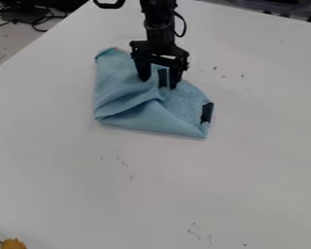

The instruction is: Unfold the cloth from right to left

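Setup: pale tabletop [164, 185]; blue cloth [129, 92] towards its upper part as seen from here, folded and rumpled, with creases running into the middle and the lower edge fairly straight. The surface on the right of the view looks rougher in weave than the smooth part on the left. One dark patch [207, 113] sits at the cloth's right end; another dark strip [163, 78] shows between the fingers [144, 72].

Pincer [159, 81]: wide, its two sides well apart, tips down at the cloth's upper middle. No fabric seen pinched; whether the tips press on the cloth, cannot tell.

Step in hand (judged): picking up the free layer to open the fold. Work looks to be near its start, as the cloth lies bunched.

Technique notes: find the loose edge first and take the top layer only. Come down lightly, close on a small ridge of fabric, then lift just enough to clear the layer beneath. Carry leftward in a low, slow arc and lay the edge down before releasing.

Risks: too deep a bite would catch both layers and drag the whole cloth; too shallow, and the fabric slips. A fast pull could deepen the central creases.
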Controlling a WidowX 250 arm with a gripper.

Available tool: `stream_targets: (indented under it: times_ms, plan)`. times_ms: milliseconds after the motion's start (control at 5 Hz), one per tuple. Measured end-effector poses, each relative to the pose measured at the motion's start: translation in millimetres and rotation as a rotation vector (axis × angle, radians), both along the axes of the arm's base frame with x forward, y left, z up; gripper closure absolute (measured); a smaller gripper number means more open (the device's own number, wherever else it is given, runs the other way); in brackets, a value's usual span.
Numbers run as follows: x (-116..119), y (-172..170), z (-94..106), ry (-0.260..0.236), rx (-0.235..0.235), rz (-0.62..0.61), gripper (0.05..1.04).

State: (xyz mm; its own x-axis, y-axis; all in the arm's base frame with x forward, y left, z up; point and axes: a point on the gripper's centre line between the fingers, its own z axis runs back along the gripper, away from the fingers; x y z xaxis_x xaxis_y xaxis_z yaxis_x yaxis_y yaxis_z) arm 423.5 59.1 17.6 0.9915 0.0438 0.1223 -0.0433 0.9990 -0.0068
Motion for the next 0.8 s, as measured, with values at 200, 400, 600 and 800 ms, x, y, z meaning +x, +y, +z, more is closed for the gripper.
stream_targets:
  times_ms: [200,400,600,800]
  plan:
    - [-0.9,1.0,-2.0,-0.002,-0.001,0.004,0.39]
    - [-1.4,0.5,-2.1,0.001,-0.003,-0.001,0.685]
    - [-3.6,1.7,-2.0,0.018,0.015,0.004,0.891]
    - [-3.1,-2.6,2.1,0.035,0.061,0.006,0.999]
